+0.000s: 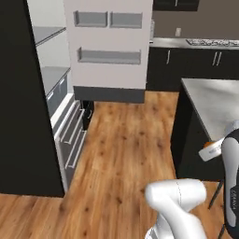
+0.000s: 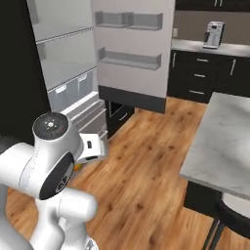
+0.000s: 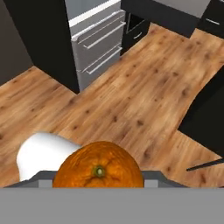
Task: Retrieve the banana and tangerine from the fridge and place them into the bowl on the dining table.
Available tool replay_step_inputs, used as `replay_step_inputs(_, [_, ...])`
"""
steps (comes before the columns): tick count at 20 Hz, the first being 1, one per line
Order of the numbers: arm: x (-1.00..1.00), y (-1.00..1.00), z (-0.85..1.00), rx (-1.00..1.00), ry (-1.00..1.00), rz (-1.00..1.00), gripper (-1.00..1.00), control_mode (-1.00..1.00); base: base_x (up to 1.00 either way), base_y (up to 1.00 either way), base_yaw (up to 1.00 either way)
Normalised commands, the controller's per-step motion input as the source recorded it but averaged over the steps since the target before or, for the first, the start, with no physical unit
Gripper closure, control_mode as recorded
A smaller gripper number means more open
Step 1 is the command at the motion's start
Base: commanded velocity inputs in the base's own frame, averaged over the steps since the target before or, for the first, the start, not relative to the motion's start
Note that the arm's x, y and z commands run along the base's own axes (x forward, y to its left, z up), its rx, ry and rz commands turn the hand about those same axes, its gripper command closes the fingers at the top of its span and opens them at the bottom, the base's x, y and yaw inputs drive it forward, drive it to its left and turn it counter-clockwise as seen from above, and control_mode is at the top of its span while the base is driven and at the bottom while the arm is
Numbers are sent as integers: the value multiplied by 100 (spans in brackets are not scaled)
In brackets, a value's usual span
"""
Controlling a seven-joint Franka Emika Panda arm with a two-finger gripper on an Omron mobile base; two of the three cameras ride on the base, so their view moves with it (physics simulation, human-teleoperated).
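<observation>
**One tangerine held over the kitchen floor**

One tangerine (stem end facing the hand camera) sits pinched between the fingers, above the wooden floor. The fridge stands open at left; the marble bench lies to the right.

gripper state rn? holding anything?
gripper: closed on the tangerine, carried above the wood floor.
</observation>
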Motion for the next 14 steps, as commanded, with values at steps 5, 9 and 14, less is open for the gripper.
replay_step_inputs(5, [0, 0, 0, 0, 0, 0, 100, 100, -59, -67, -52])
replay_step_inputs(9, [0, 0, 0, 0, 0, 0, 100, 100, -3, -99, -49])
replay_step_inputs(14, [0, 0, 0, 0, 0, 0, 100, 100, 54, -100, -45])
